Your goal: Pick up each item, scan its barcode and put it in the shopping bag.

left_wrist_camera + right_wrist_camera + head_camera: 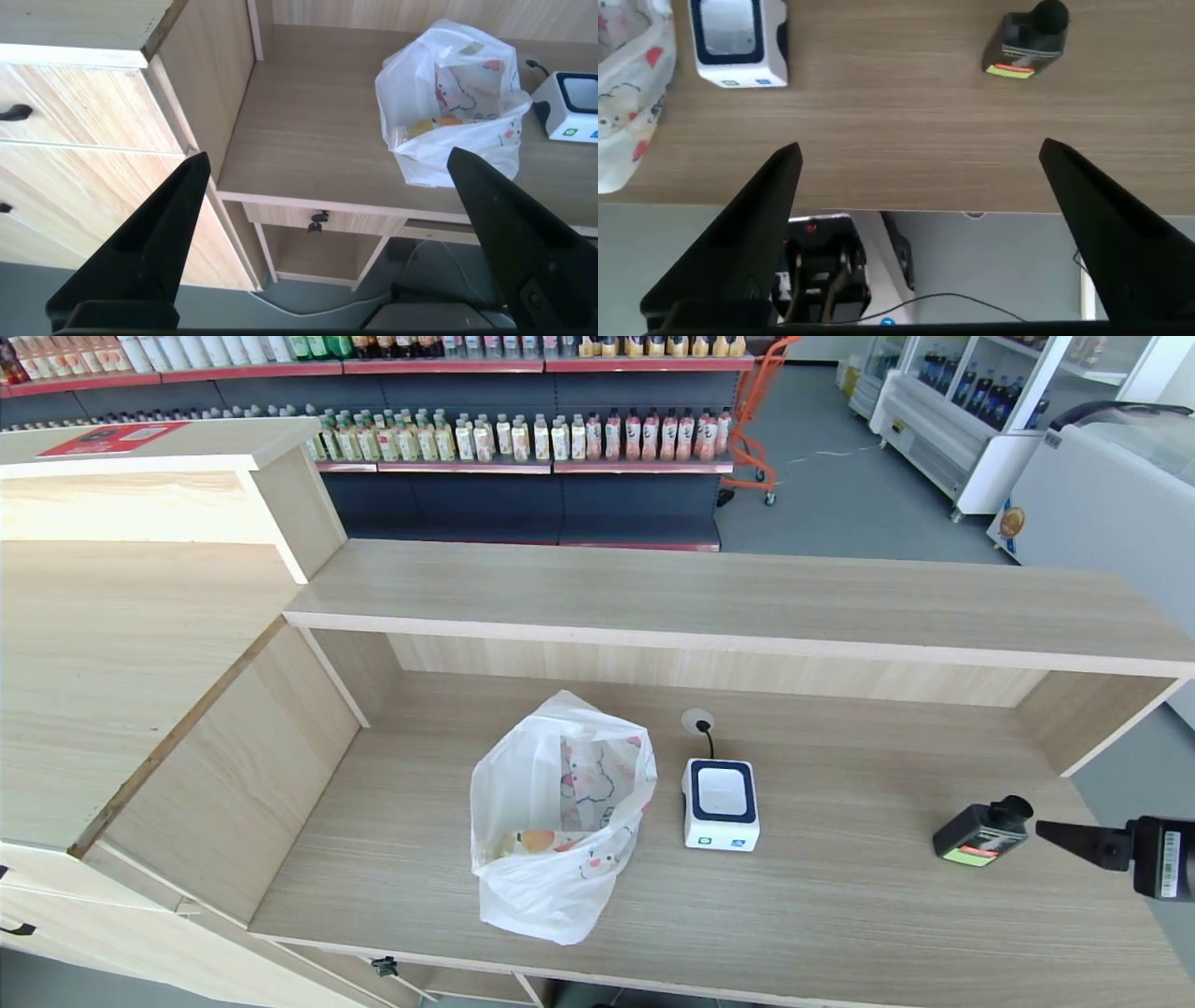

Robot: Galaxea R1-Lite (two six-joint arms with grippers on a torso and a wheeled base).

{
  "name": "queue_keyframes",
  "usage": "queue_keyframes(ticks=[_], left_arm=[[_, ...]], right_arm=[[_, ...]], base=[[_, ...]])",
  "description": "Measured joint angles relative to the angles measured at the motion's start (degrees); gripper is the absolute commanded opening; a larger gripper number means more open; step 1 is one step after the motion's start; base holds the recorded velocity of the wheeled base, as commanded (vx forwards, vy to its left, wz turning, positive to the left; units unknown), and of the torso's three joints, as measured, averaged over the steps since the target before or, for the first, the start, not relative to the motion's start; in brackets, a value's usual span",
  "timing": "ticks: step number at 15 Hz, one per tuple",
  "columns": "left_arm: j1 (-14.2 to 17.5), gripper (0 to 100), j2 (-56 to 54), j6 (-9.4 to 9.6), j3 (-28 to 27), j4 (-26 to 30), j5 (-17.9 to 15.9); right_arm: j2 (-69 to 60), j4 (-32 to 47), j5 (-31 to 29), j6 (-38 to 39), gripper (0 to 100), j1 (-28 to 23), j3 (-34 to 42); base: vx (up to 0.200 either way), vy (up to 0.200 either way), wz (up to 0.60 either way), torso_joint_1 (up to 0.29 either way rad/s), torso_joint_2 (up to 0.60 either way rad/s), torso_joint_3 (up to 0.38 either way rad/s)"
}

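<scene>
A white plastic shopping bag [558,821] with cartoon prints stands open at the counter's middle, with a packet inside. Right of it sits the white barcode scanner [720,803], dark glass up. A small black bottle [980,832] with a round cap and a red-green label stands upright at the right. My right gripper [1074,840] hangs open just right of the bottle, apart from it. In the right wrist view that gripper [920,233] is over the counter's front edge, with the bottle [1025,45] and scanner [738,42] beyond. My left gripper [327,252] is open and empty off the front left corner, the bag [456,93] ahead.
The wooden counter [840,915] has a raised shelf [728,597] along the back and side walls left and right. A cable runs from the scanner to a grommet [697,720]. Drawers [84,140] sit left of the counter. Store shelves with bottles stand behind.
</scene>
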State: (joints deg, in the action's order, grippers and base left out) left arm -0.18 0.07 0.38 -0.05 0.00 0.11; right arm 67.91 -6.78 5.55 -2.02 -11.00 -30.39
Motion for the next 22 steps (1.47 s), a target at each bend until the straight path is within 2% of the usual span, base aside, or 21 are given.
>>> queue_keyframes(ticks=[3,6,14,15,18,22], left_arm=[[0.00,100,0.02,0.00,0.00,0.00,-0.01],[0.00,100,0.00,-0.02,0.00,0.00,0.00],[0.07,100,0.02,-0.13,0.00,0.00,0.05],[-0.02,100,0.02,-0.16,0.00,0.00,0.05],[0.02,100,0.02,-0.20,0.05,0.02,0.05],[0.02,100,0.00,-0.13,0.05,0.00,0.07]], right_arm=[[1.35,0.93,-1.21,-0.98,100,-4.63,-6.57],[3.28,0.98,-1.26,-1.04,100,-5.42,-9.16],[6.34,1.28,-3.72,-0.62,100,-5.25,-8.91],[6.64,1.37,-3.74,-0.65,100,-5.25,-8.47],[6.95,1.34,-3.67,-0.66,100,-4.79,-7.51],[6.69,1.30,-3.63,-0.62,100,-4.33,-7.03]], base=[[0.000,0.000,0.00,0.000,0.00,0.000],[0.000,0.000,0.00,0.000,0.00,0.000],[0.000,-0.200,0.00,0.004,0.00,0.004],[-0.200,-0.200,0.00,0.002,0.00,0.007],[0.000,0.000,0.00,0.000,0.00,0.000],[-0.200,0.000,0.00,0.001,0.00,0.004]])
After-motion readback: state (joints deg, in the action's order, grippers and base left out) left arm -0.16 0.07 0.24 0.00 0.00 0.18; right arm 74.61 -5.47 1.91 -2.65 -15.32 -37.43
